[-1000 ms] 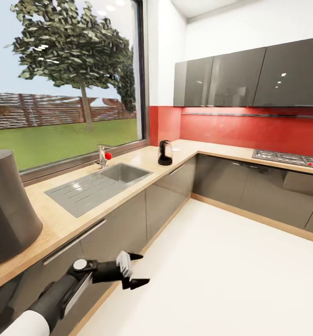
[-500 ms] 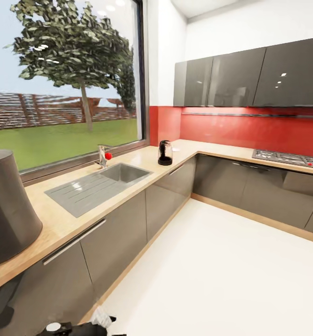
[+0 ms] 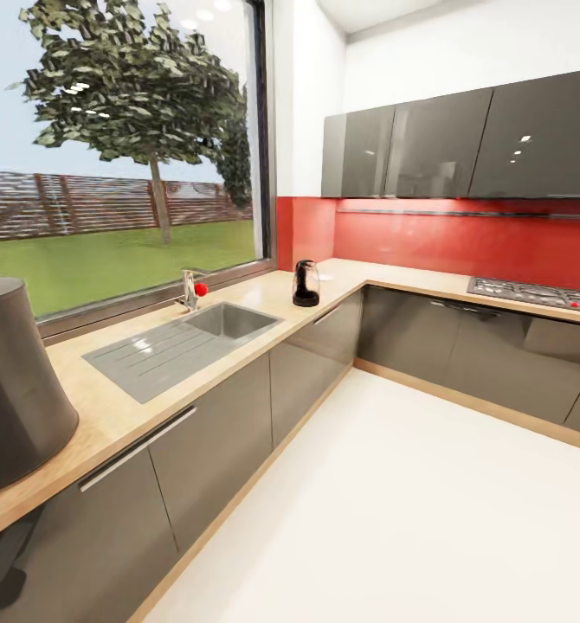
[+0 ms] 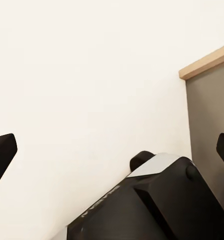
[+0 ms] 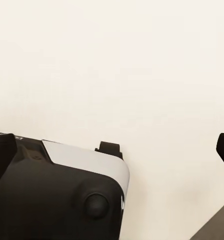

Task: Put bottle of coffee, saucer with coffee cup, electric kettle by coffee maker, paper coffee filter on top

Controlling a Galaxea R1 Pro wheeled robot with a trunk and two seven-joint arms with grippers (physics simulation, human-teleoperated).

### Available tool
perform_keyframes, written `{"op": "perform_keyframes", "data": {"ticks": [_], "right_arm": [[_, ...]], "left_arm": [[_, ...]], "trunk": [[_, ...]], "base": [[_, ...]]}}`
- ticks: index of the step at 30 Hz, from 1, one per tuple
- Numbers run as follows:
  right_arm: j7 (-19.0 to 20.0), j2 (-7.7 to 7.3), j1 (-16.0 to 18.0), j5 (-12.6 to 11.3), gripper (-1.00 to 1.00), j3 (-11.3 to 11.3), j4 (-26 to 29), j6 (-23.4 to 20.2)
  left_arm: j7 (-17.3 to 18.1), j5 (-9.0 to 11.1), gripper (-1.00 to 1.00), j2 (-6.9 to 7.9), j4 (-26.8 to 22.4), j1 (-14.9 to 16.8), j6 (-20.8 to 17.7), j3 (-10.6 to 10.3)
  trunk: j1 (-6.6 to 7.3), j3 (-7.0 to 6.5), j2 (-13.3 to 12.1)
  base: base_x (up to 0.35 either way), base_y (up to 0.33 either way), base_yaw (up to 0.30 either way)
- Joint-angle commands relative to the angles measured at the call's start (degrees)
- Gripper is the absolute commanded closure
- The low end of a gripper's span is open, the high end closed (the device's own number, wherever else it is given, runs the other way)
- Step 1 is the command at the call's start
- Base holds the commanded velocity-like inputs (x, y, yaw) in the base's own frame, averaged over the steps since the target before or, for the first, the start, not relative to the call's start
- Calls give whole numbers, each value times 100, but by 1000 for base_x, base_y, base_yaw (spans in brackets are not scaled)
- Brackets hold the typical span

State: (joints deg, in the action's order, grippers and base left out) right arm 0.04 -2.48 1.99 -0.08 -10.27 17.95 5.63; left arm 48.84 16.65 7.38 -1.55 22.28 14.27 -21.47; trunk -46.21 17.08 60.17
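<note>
— So, from the head view, what stands on the table?

— Along the window runs the kitchen countertop, the table in question, light wood grain over dark grey cabinet fronts. At the near left edge stands the coffee maker, a dark grey tapered body cut off by the frame. Past it lies the inset steel sink with a tap carrying a red knob. Farther along, near the corner, the electric kettle stands upright, well apart from the coffee maker, with the sink between them.

— Anything else around?

— A red backsplash, dark wall cabinets, a gas hob on the far run, and bare white floor.

— And the left wrist view?

— The left end effector has its dark fingertips at opposite edges, set wide apart, nothing between them. Below is a black robot part with embossed lettering too blurred to read, plus a cabinet front with its wood plinth.

— The right wrist view?

— The right end effector is likewise spread wide with nothing between its fingers, over white floor and a black-and-white robot part.
</note>
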Motion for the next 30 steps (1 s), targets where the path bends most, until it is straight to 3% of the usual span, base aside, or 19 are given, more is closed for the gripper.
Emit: {"op": "perform_keyframes", "data": {"ticks": [1,7,12,17,20,21,25,30], "right_arm": [[3,0,4,-15,-100,-12,2,17],[-2,2,4,-25,-100,-10,6,17],[-20,2,4,-27,-100,-2,4,18],[-21,2,4,-27,-100,-2,5,17],[-21,2,4,-27,-100,-1,6,18],[-21,2,4,-27,-100,-1,6,18],[-23,2,4,-27,-100,-1,6,18],[-25,2,4,-27,-100,-1,5,22]], "left_arm": [[3,40,-100,1,4,-2,32,-43],[-1,40,-100,0,5,-4,32,-42],[-6,44,-100,44,12,-31,32,0],[-6,54,-100,197,14,-143,38,12],[-3,242,-100,327,14,-236,45,47],[2,446,-100,363,12,-325,46,69],[6,734,-100,410,7,-520,49,95],[4,845,-100,467,6,-626,49,105]], "trunk": [[0,7,4],[0,7,4],[0,7,4],[0,7,4],[0,7,4],[0,7,4],[0,7,4],[0,7,4]], "base": [[0,0,0],[0,0,0],[0,0,239],[0,0,264],[0,0,268],[0,0,269],[0,0,269],[0,0,270]]}}
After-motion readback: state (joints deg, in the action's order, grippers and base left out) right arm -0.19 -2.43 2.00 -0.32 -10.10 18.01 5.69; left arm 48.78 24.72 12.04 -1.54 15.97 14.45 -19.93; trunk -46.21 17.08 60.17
